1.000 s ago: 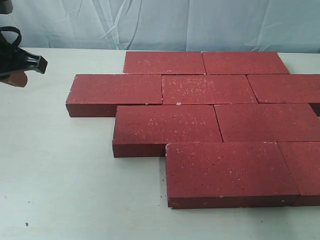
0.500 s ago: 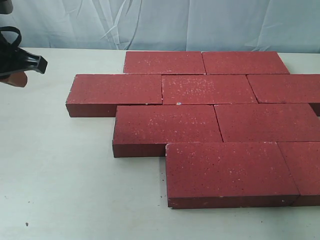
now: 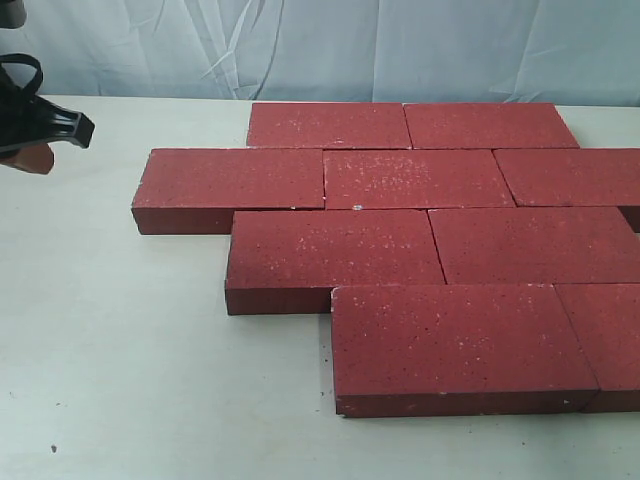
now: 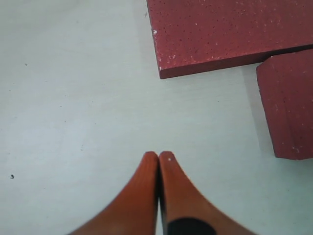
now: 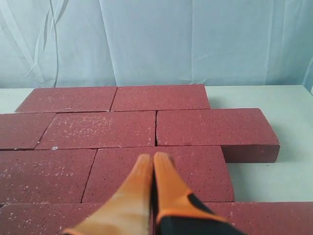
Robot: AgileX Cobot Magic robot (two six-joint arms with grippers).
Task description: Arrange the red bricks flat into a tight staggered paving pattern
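exterior: red bricks (image 3: 420,230) flat, four staggered rows, toward bench (image 3: 120,350) right edge | left wrist: left tool (image 4: 158,156) pressed together over bench | right wrist: right tool (image 5: 152,159) pressed together above bricks | likely heavy, rigid, rough; grip long sides

Nine red bricks (image 3: 418,178), two hands, left hand (image 4: 159,164) and right hand (image 5: 153,164), one white table (image 3: 140,360), one pale cloth (image 3: 300,45)

Left hand (image 4: 159,159) and right hand (image 5: 152,160) both closed.
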